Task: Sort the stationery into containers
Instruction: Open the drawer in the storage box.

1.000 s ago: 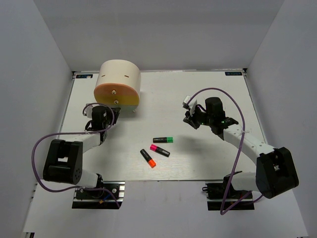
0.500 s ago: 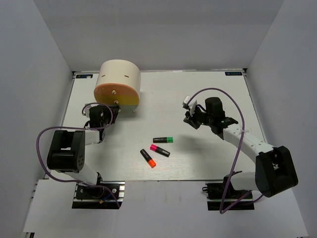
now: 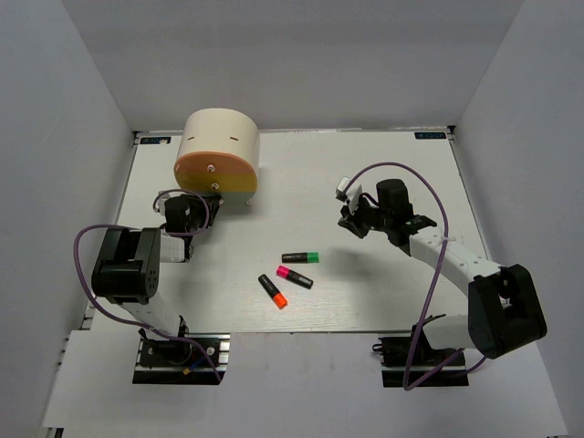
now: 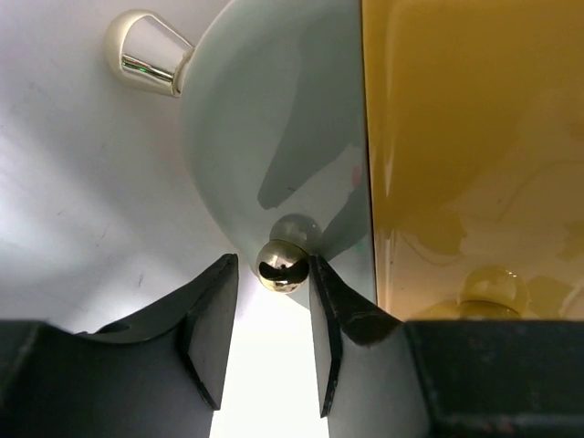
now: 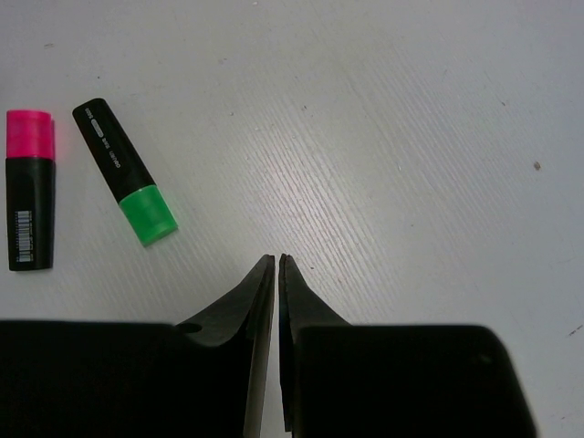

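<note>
near the table's far-left corner, a knob on the drum is bracketed, unclamped, by the partly open left hand; the right hand is shut, empty.

Left arm elbow block: moved up the table, away from its base and toward the drum; a second ago it sat lower and further left
Left forearm link: was a long white slant in plain view; now only a short piece shows beside the block, and the arm is folded tighter
Left purple cable: the wide loop out past the table's left edge has drawn in and risen to a narrower arch
Right arm shoulder block: crept slightly up and left
Right purple cable: lower run shifted a little left with it
</note>
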